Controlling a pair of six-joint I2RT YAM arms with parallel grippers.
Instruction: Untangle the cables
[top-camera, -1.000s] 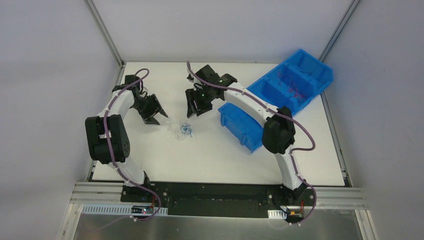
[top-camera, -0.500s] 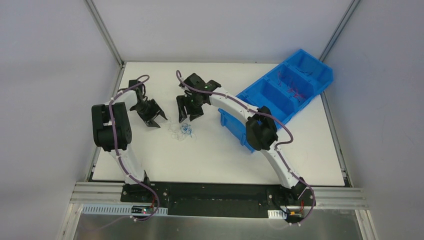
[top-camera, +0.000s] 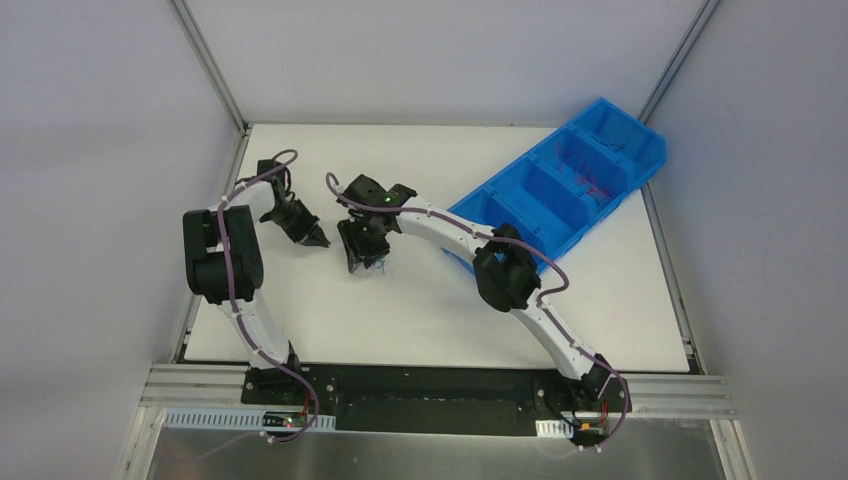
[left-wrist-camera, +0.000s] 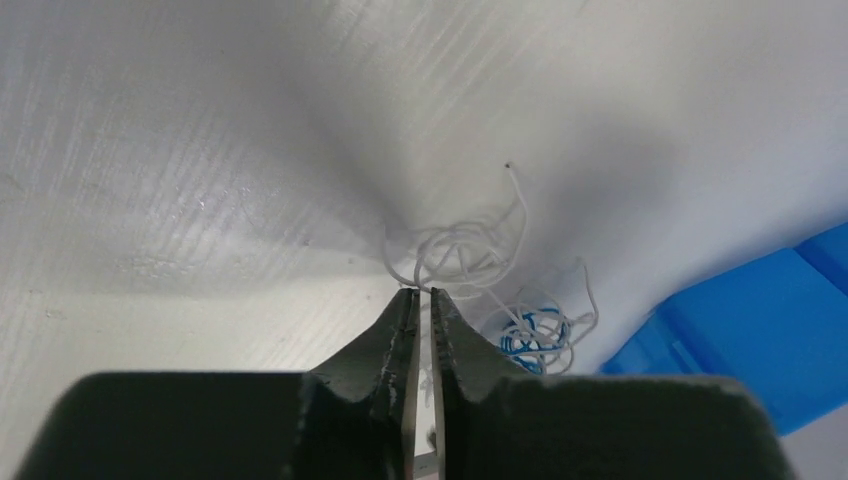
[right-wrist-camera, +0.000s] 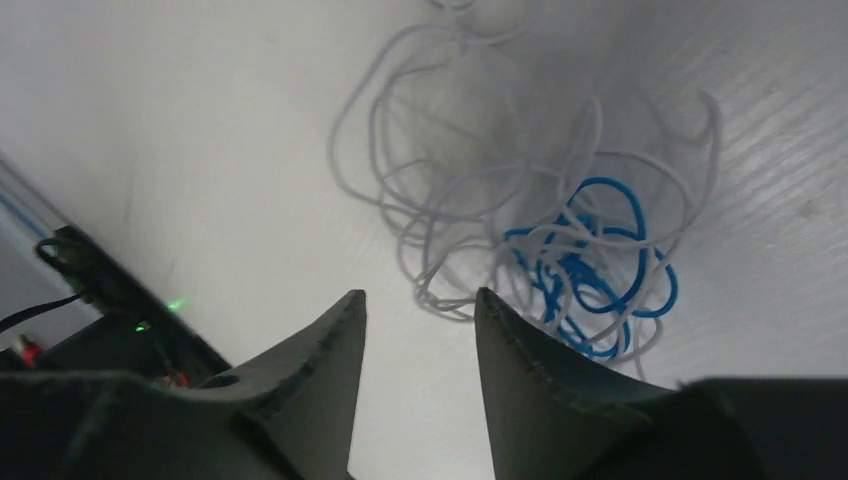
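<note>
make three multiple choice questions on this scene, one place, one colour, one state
1. Where on the table does the blue bin lie?
A far right
B near left
C between the arm bases
2. What colours are the tangled cables on the table?
A red and green
B white and blue
C yellow and black
3. How does the right gripper stand?
A shut on the bin
B shut on nothing
C open
Answers: 1 A, the top view shows it at the far right; 2 B, the right wrist view shows white and blue loops; 3 C, its fingers stand apart over the tangle.
</note>
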